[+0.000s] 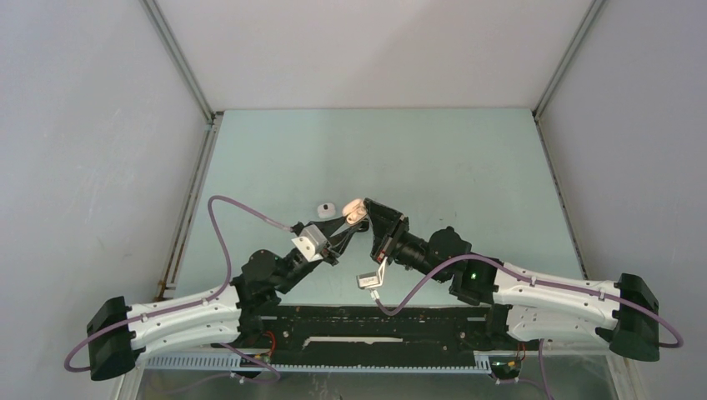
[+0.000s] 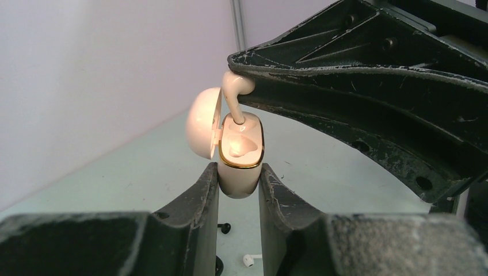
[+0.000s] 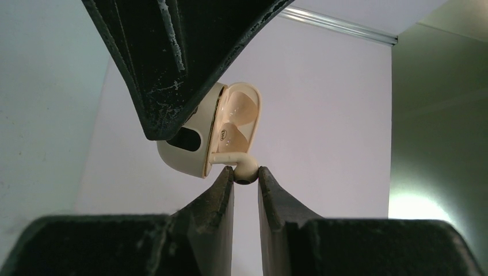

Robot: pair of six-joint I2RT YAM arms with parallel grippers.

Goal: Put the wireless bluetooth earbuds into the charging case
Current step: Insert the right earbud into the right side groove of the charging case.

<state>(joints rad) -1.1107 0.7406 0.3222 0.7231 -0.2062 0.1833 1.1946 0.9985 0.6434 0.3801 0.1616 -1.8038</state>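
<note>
From where I stand, both arms meet over the middle of the pale green surface (image 1: 450,158), claws nose to nose. The left claw (image 2: 238,178) is clamped on the lower body of the cream charging case (image 2: 241,146) and holds it up off the surface. One black finger presses each side of the case. The gold-rimmed opening faces the wrist camera, and the lid (image 2: 202,122) is swung open to one side.

The right claw (image 3: 246,178) comes in from the opposite side, its two fingers pinched on the rounded head of a cream earbud (image 2: 236,92). The stem of that bud reaches down to the case, with its tip at the mouth of one well, right by the hinge side. The head and most of the stem are outside the case. The bud sits just beyond the tips of the left claw, touching the case that claw grips. In the right wrist view the bud lies squarely between its own fingertips, with the open case directly past them.

Below the raised case, two loose buds lie on the surface, a black bud (image 2: 224,227) and a white bud (image 2: 248,260), near each other. A small white object (image 1: 325,207) rests on the surface just left of the claws; I cannot tell what it is.
</note>
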